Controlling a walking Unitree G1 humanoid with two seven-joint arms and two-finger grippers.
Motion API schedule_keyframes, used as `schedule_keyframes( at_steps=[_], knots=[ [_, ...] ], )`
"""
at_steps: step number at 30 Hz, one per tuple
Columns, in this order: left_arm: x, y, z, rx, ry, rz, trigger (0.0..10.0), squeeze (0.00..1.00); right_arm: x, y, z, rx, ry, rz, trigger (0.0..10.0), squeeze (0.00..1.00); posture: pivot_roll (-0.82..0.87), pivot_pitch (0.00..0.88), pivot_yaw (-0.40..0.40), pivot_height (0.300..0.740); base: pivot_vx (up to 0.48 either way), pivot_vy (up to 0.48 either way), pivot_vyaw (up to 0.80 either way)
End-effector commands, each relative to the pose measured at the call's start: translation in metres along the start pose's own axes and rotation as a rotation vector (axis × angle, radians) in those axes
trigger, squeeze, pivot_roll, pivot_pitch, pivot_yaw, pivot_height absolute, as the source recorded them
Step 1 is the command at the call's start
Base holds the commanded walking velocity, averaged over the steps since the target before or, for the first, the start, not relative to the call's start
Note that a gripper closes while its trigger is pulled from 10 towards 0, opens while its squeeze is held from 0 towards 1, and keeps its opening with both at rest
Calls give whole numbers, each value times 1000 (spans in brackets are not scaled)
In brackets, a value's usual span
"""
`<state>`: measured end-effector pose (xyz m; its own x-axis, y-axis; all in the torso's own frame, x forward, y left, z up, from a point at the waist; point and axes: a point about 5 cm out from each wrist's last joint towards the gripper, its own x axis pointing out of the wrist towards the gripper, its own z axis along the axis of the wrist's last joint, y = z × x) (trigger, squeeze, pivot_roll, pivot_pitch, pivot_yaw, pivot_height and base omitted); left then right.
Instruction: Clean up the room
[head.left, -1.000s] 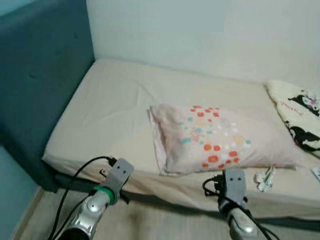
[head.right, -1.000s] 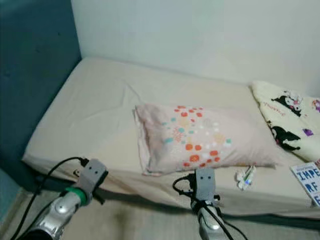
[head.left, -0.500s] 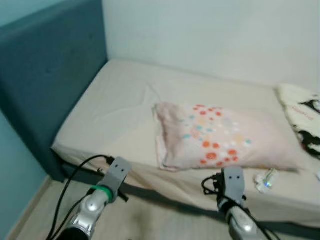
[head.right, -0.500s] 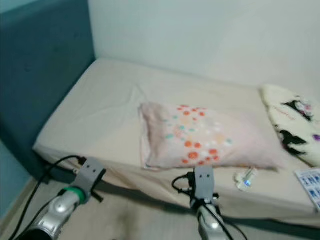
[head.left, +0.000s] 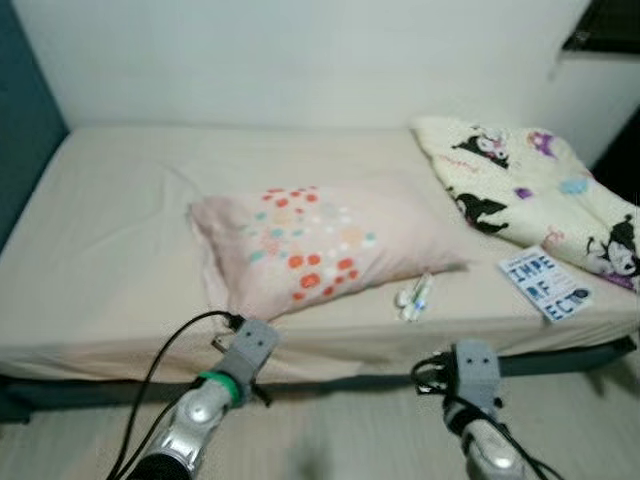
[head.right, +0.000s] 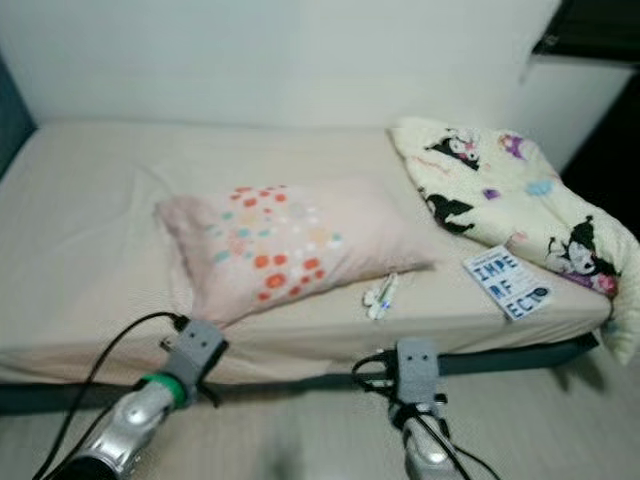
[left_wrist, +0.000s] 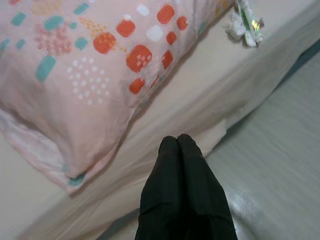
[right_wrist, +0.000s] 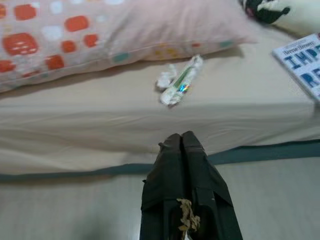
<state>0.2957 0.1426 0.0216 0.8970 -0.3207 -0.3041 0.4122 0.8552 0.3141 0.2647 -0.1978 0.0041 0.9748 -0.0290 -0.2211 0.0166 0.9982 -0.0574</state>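
Observation:
A pink pillow (head.left: 300, 248) with coloured dots lies across the middle of the bed (head.left: 100, 300). A crumpled wrapper (head.left: 414, 297) lies just right of it near the front edge. Further right a blue-lettered book (head.left: 545, 283) rests by a cream cartoon-print blanket (head.left: 520, 190). Both arms are held low in front of the bed, over the floor. My left gripper (left_wrist: 178, 140) is shut and empty, short of the pillow's corner. My right gripper (right_wrist: 180, 137) is shut, with the wrapper (right_wrist: 178, 81) beyond its tips and a scrap of dry fluff stuck to its fingers.
A white wall backs the bed, and a teal headboard (head.left: 20, 140) stands at its left end. Pale wood floor (head.left: 340, 440) runs along the front. A dark opening (head.left: 610, 30) sits at the upper right.
The camera has swung to the right: the headboard has slid to the left edge, and the blanket and book have come fully into view. Both grippers hold the same pose.

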Motion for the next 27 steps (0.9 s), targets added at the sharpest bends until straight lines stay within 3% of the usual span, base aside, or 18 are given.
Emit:
schedule_keyframes(
  at_steps=[1, 19, 27],
  knots=[
    [-2, -2, -5, 2, 19, -8, 10000, 0, -2, 2, -5, 11, 21, 0, 10000, 0, -70, 36, -23, 740, 0, -469, 0],
    [-1, -1, -4, 1, 18, -5, 10000, 0, -1, 3, -4, 12, 19, 3, 10000, 0, -72, 33, -17, 740, 0, -448, 0],
    [-1, 1, -5, -19, 27, 6, 10000, 0, -1, 3, -3, 12, 17, 5, 10000, 0, -72, 33, -17, 740, 0, -265, 0]
  ],
)
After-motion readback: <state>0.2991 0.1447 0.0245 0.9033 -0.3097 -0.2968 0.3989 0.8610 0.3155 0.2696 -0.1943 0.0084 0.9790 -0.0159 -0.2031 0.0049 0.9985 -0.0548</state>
